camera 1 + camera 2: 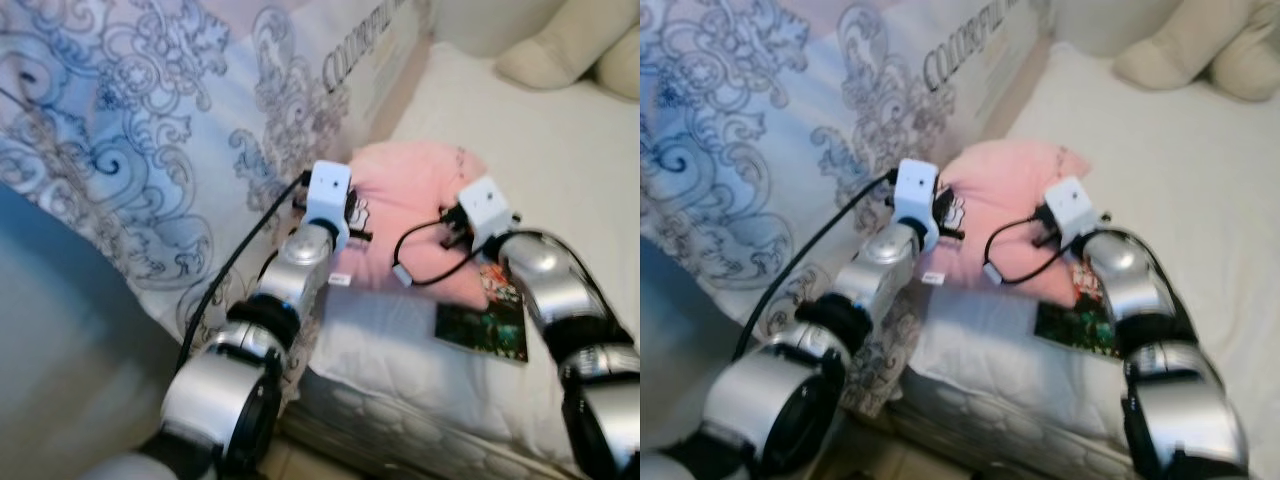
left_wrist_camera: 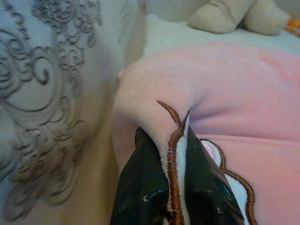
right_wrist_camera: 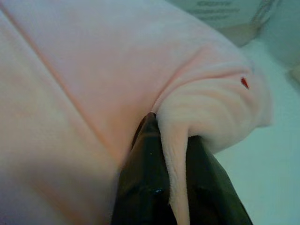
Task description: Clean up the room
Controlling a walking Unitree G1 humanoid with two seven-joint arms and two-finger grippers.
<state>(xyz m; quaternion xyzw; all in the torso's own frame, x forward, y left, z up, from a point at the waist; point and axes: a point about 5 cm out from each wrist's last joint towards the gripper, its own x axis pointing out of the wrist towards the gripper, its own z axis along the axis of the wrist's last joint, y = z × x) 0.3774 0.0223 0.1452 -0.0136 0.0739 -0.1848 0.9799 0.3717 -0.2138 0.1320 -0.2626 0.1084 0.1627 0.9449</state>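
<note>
A pink pillow (image 1: 415, 205) lies on the white bed (image 1: 560, 170), near its left edge, beside the patterned quilt (image 1: 130, 150). The left gripper (image 2: 177, 187) pinches its left fold; the right gripper (image 3: 176, 187) is clamped on its right fold. A dark booklet (image 1: 485, 325) lies just nearer, and open mattress spreads right.

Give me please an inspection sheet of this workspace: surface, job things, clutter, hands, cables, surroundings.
Surface: white quilted mattress.
Job's things: pink pillow lying on the mattress, pinched at two places.
Clutter: dark printed booklet partly under the right arm; beige plush toy at the far end.
Hands: left hand shut on a fold with brown stitching; right hand shut on a pink fold.
Cables: black cable looping at the right wrist.
Surroundings: patterned blue-grey bedding on the left.
</note>
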